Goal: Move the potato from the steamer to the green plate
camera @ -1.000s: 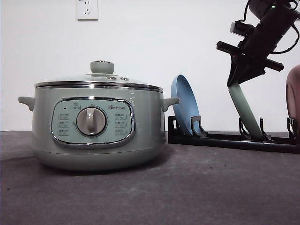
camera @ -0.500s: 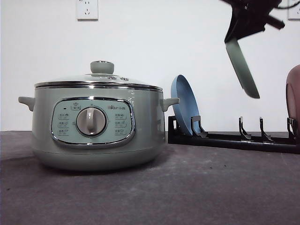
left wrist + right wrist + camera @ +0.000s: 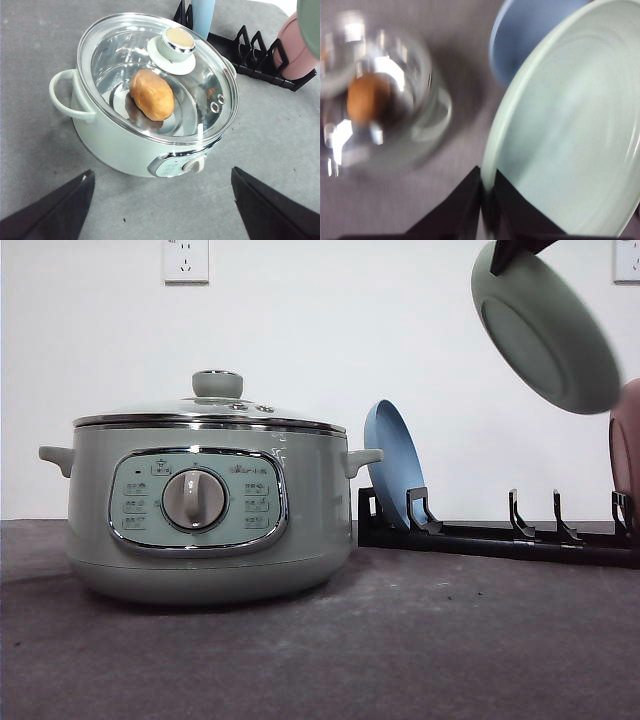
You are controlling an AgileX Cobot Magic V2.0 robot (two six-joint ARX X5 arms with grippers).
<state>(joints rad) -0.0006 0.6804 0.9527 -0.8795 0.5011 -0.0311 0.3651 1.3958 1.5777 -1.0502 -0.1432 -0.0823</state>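
The sage-green steamer (image 3: 205, 512) stands at the left of the table with its glass lid (image 3: 160, 75) on. Through the lid I see the orange-brown potato (image 3: 152, 94) lying inside; it is a blurred brown spot (image 3: 368, 98) in the right wrist view. The green plate (image 3: 545, 328) hangs high in the air at the upper right, tilted, its underside toward the camera. My right gripper (image 3: 487, 197) is shut on the plate's rim (image 3: 492, 150). My left gripper (image 3: 160, 205) hovers open above and in front of the steamer, holding nothing.
A black dish rack (image 3: 495, 535) sits behind and to the right of the steamer, with a blue plate (image 3: 392, 465) upright in it and a pink dish (image 3: 628, 445) at its right end. Several rack slots between them stand free. Grey table surface lies in front.
The right gripper has lifted the green plate out of the rack, up and slightly right, and turned it from edge-on to showing its underside. The steamer and left arm have not moved.
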